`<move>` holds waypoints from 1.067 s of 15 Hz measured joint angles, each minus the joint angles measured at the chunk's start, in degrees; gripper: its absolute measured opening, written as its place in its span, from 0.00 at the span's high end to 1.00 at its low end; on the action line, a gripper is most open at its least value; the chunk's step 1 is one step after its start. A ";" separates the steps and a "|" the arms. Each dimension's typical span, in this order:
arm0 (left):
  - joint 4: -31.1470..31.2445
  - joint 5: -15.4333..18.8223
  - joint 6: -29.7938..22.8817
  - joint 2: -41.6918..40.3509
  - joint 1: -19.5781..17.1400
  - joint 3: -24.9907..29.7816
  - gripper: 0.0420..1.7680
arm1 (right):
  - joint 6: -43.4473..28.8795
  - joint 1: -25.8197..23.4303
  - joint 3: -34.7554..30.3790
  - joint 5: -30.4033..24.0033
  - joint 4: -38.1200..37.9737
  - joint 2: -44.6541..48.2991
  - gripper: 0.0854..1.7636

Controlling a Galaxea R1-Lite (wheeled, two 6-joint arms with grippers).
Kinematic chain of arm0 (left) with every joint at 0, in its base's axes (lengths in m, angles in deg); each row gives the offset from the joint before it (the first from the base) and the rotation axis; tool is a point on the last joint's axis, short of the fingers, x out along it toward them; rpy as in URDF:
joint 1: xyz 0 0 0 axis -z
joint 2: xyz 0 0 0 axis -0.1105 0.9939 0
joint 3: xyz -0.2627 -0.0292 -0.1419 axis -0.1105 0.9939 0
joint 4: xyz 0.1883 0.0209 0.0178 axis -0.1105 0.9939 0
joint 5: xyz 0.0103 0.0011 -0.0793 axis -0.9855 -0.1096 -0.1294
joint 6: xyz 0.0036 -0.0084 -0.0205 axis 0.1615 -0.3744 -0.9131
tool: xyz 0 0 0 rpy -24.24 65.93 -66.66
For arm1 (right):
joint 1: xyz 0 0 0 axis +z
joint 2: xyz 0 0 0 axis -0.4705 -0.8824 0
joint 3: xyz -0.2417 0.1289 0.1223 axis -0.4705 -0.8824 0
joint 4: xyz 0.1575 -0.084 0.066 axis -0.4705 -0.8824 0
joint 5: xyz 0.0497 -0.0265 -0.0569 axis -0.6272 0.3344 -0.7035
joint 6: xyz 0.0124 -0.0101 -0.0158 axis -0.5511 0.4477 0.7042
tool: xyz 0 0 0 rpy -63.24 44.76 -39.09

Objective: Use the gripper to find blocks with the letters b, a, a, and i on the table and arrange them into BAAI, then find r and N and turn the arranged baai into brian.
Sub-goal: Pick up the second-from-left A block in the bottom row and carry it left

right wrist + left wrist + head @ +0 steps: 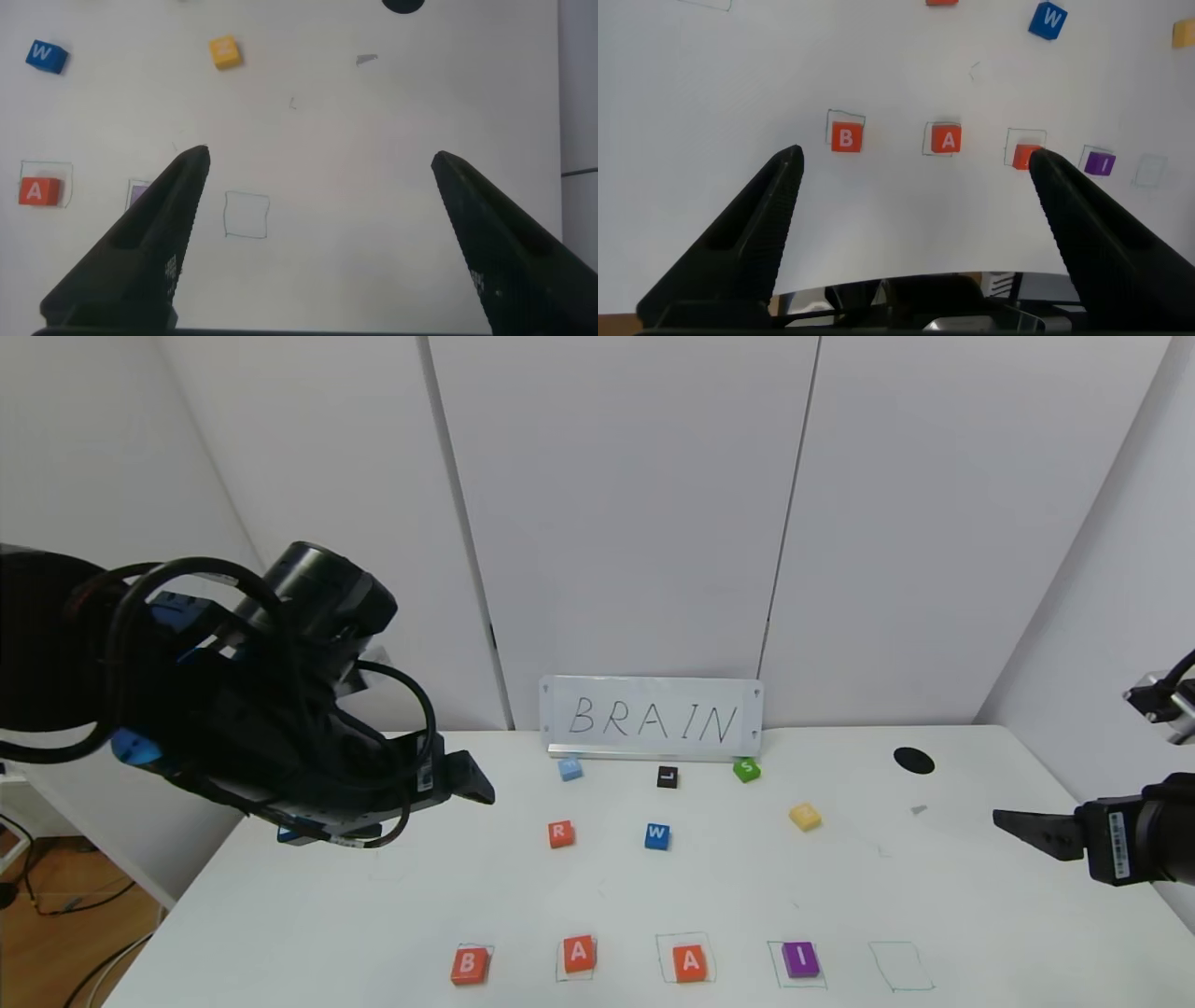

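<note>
Along the near edge of the large white table [934, 896] we see the four flat square letter blocks [579, 954] in a row, B, A, A orange-red and I purple. The orange-red R block [560, 833] and yellow N block [805, 817] lie mid-table. Our left gripper [910, 187] hangs spread above the row; its wrist view shows B and A plainly. Our right gripper [318, 201], fingers wide, hovers near the right edge, over an empty green square [247, 215] seen clearly there.
</note>
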 joint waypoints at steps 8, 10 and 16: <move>-0.63 -5.52 -8.59 13.56 10.97 -2.95 0.03 | 0.63 2.76 4.68 0.13 -0.46 -0.44 0.03; -0.68 -7.09 -11.37 16.48 12.82 -3.82 0.03 | 0.61 3.08 4.60 0.11 -0.45 -0.48 0.03; -1.06 -7.83 -13.74 21.44 15.96 -2.71 0.03 | 0.63 3.47 4.35 0.09 -0.40 -0.56 0.03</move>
